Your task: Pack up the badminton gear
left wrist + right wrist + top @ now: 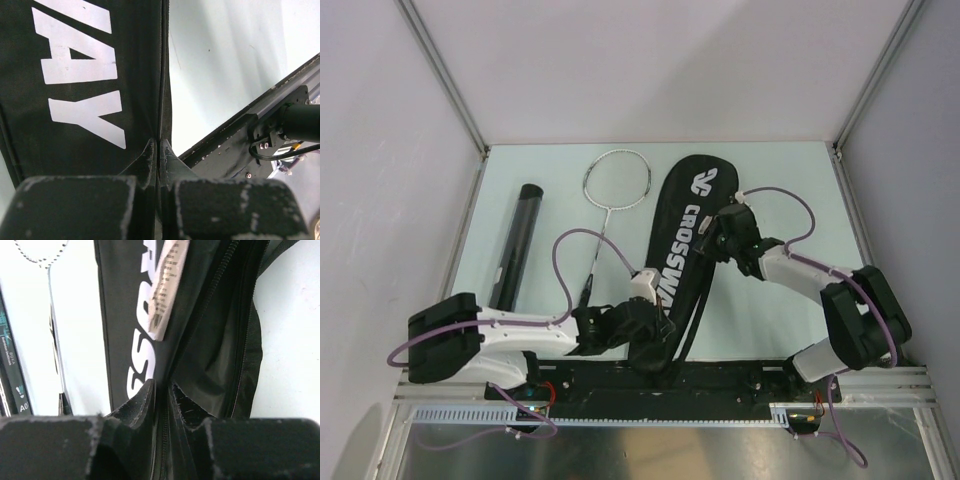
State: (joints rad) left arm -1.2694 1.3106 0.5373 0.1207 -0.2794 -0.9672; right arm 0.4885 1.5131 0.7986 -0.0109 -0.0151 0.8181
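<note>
One long black bag (682, 215) lies in the middle of our table (775, 200). Our left gripper (159, 150) is squeezed tight on its near end. Our right gripper (162, 390) is slightly open around the open zipper edge farther up. A racket (605, 215) lies just left of the bag, and the black tube (518, 240) farther left.

The racket bag (685, 230) is matt black woven cloth with flat white printed lettering, and the tag (167, 285) on it looks like pale paper. The racket (616, 180) has a shiny silver, metal-looking frame, while the tube (517, 240) looks like smooth dark plastic with a faint sheen. The counter (770, 180) is pale, smooth and matt; the left tool (157, 150) and right tool (162, 390) have rough black fingers scuffed whitish.
</note>
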